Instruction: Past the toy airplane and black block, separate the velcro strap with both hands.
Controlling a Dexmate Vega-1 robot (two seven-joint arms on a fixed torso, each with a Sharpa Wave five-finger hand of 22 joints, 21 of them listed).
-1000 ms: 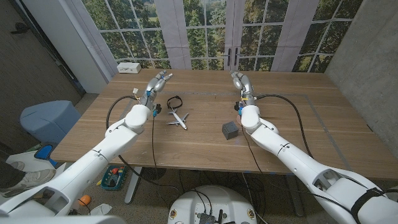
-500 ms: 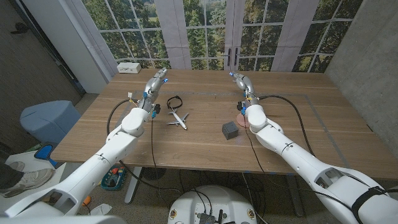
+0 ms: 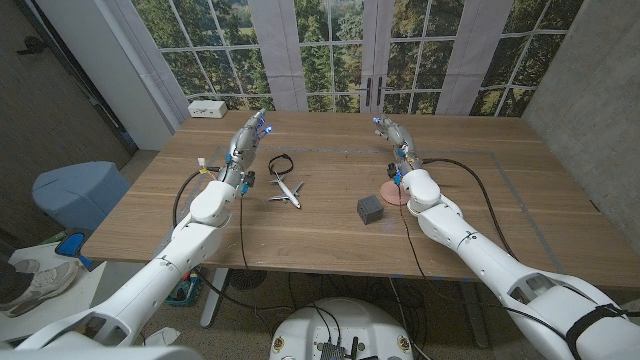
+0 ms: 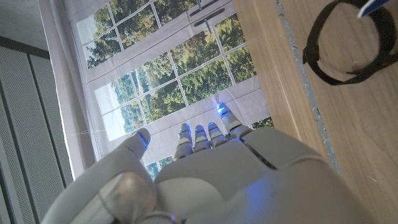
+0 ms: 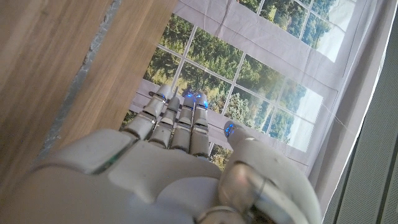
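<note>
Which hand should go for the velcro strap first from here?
Left, probably. The left hand is open just beside the velcro strap on its side of the table. The right hand is also open, but farther across, beyond the black block.

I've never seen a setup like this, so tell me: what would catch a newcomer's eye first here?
Probably the two white arms reaching far over the wooden table, each ending in a robot hand: the left robot hand and the right robot hand, both empty with fingers extended. Between them lie a small toy airplane, a black block, and, just beyond the airplane, a looped black velcro strap.
</note>
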